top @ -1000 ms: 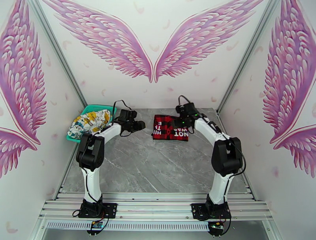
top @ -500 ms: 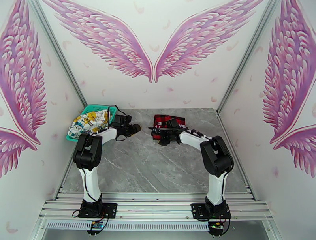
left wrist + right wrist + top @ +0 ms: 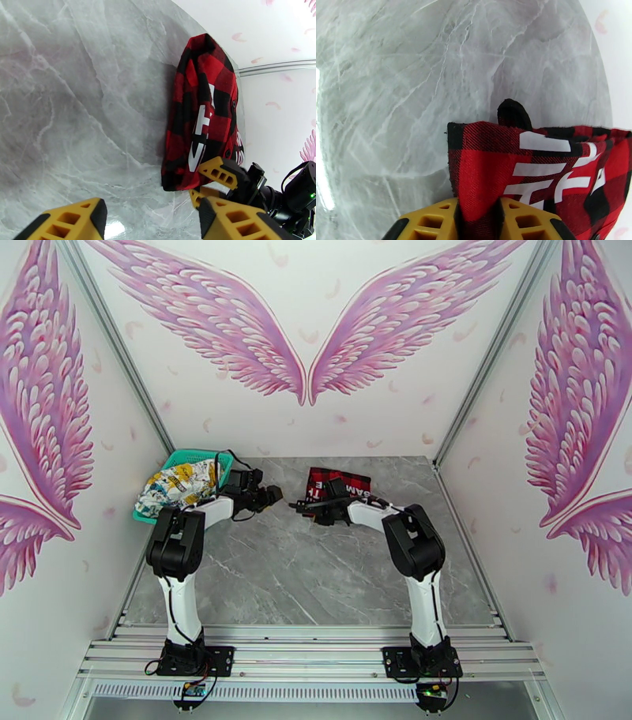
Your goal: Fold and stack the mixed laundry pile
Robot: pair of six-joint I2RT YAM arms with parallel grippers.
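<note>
1. Pinching a folded edge of the checked cloth [image 3: 553,177], the right end effector [image 3: 478,215] has its two yellow fingers shut tight on the red and black fabric. The bottom of the picture cuts the fingers off.
2. White letters on the cloth are broken up by folds and by the picture's edge, so I cannot read them.
3. A small black tab [image 3: 512,113] sticks up behind the cloth's top edge. I cannot tell what it is.
4. Seen from above, the right arm [image 3: 411,544] reaches over the near left part of the checked cloth and hides it. The rest lies on the grey counter [image 3: 316,579], near the back and a bit right of the middle.
5. The left end effector [image 3: 152,215] is open. There is a wide gap between its fingers, with bare counter in it. Its fingers are cut off at the bottom of the picture too.
6. It is near the right end effector, to the left of the cloth and not touching it.
7. The white cloth [image 3: 178,483], with yellow and blue drawings, sits bunched up in a teal basket [image 3: 197,453] at the back left of the counter. It covers most of the basket.
8. The left arm [image 3: 186,540] crosses in front of the basket's right side.
</note>
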